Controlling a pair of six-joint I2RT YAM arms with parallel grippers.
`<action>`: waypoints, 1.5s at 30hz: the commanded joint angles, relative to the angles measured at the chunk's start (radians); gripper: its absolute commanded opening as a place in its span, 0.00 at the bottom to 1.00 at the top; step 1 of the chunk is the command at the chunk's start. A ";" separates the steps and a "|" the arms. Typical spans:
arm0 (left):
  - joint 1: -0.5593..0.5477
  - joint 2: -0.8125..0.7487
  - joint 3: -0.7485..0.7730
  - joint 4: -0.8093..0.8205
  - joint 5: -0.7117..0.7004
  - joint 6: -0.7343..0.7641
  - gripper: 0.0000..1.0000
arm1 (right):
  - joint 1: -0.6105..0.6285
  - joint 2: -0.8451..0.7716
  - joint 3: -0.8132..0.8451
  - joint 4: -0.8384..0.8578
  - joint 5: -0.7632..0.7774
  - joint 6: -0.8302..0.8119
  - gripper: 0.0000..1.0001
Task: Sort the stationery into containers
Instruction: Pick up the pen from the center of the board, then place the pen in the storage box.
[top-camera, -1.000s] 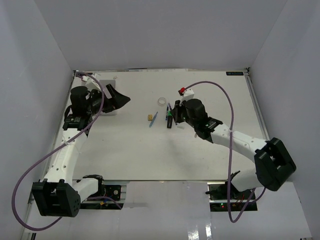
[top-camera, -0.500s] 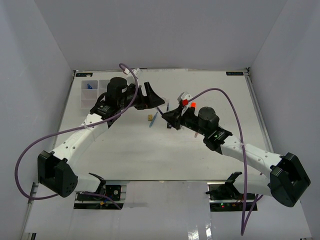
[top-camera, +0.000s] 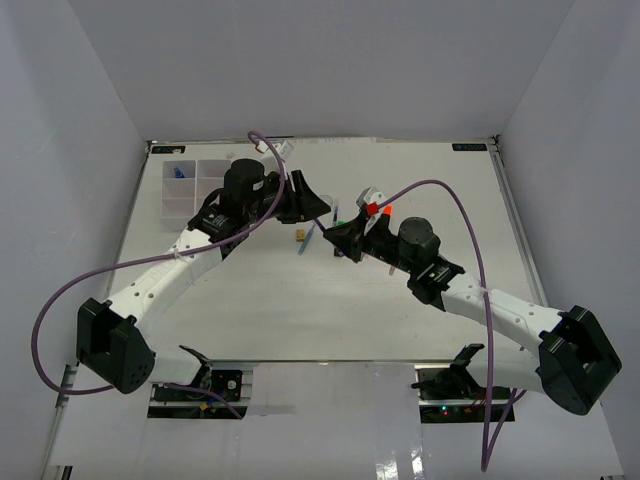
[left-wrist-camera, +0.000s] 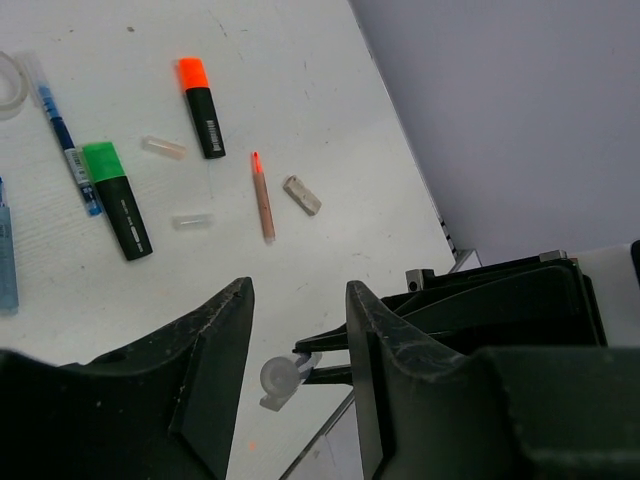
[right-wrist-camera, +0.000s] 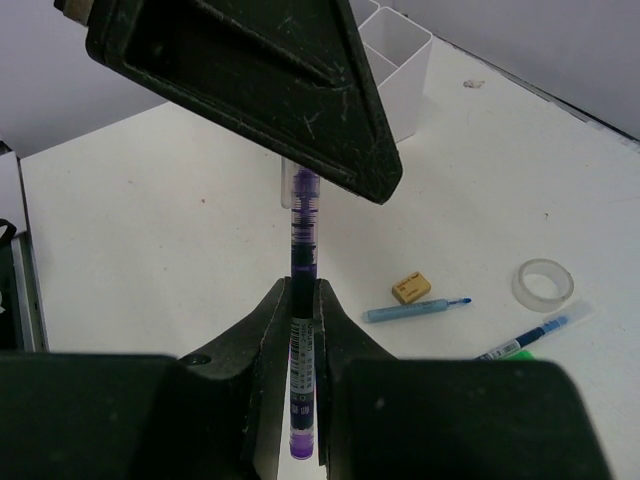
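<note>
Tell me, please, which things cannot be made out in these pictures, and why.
- Right wrist view: the upper end of the pen, clamped in the right end effector, is behind a finger of the left end effector.
- Top view: the left arm covers part of the organiser tray; its contents are too small to name.
- Left wrist view: the left edge cuts off a light blue pen.

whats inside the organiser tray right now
A small blue item lies in the tray's far-left compartment; the other compartments in view look bare. The left arm covers the tray's near-right part, so anything there is hidden.
</note>
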 joint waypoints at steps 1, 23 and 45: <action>-0.005 -0.051 -0.017 0.017 -0.020 -0.007 0.52 | 0.002 -0.030 -0.010 0.086 0.016 0.007 0.09; 0.010 -0.087 -0.011 -0.004 -0.199 0.091 0.06 | -0.002 -0.031 -0.010 0.024 0.110 0.036 0.81; 0.588 0.287 0.333 0.046 -0.411 0.219 0.07 | -0.011 -0.219 -0.168 -0.157 0.210 -0.038 0.90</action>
